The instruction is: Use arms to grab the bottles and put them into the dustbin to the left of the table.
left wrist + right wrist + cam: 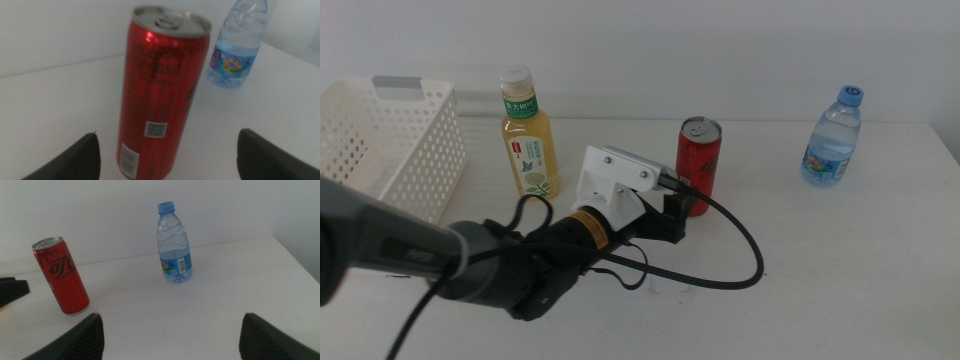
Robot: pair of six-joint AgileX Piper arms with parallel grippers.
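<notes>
A red can [700, 153] stands upright mid-table. My left gripper [678, 208] has come in from the left and sits right at the can's lower part. In the left wrist view the can [161, 90] fills the space between the open jaws of the left gripper [168, 134], with a gap on each side. A yellow tea bottle [527, 135] stands beside the white dustbin [390, 140] at the table's left. The blue-capped water bottle [833, 135] stands far right. My right gripper [170, 324] is open and holds nothing, facing the can [61, 276] and the water bottle [175, 245] from a distance.
The left arm's white wrist housing [615, 180] and black cable [740, 250] lie over the table [840, 270] between the tea bottle and the can. A tip of the left gripper [12, 291] shows beside the can in the right wrist view.
</notes>
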